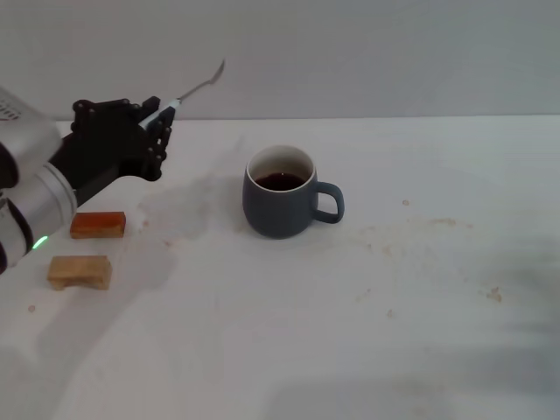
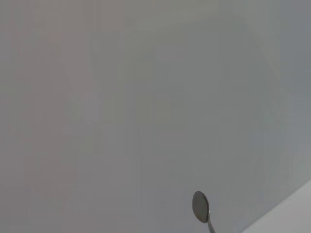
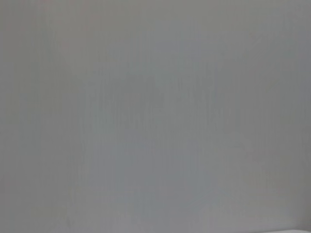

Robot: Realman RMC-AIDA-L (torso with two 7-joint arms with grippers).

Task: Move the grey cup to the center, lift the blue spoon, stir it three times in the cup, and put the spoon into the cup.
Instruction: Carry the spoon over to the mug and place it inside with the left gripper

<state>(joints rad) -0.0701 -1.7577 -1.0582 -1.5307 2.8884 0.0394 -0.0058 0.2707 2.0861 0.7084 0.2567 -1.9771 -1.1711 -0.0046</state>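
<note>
Rounded slate-grey ceramic cup (image 1: 282, 194) with loop handle, dark brown liquid inside, standing near centre of white counter (image 1: 350, 332), handle toward 3 o'clock. Left pincer (image 1: 160, 122) at 9 to 10 o'clock from cup, raised off counter, clamped on pale-blue handle of slim metal-bowled spoon (image 1: 194, 90); bowl pointing up and away toward 1 o'clock, seen also in left wrist view (image 2: 200, 207). Right pincer out of sight. Orange wooden block (image 1: 98, 225) and tan wooden block (image 1: 80, 271) lying below left arm, well apart from cup. Judged step: carrying spoon to cup. To do well: tip bowl downward before crossing rim, descend inside white wall without touching it, stir small circles, keep grip firm.
</note>
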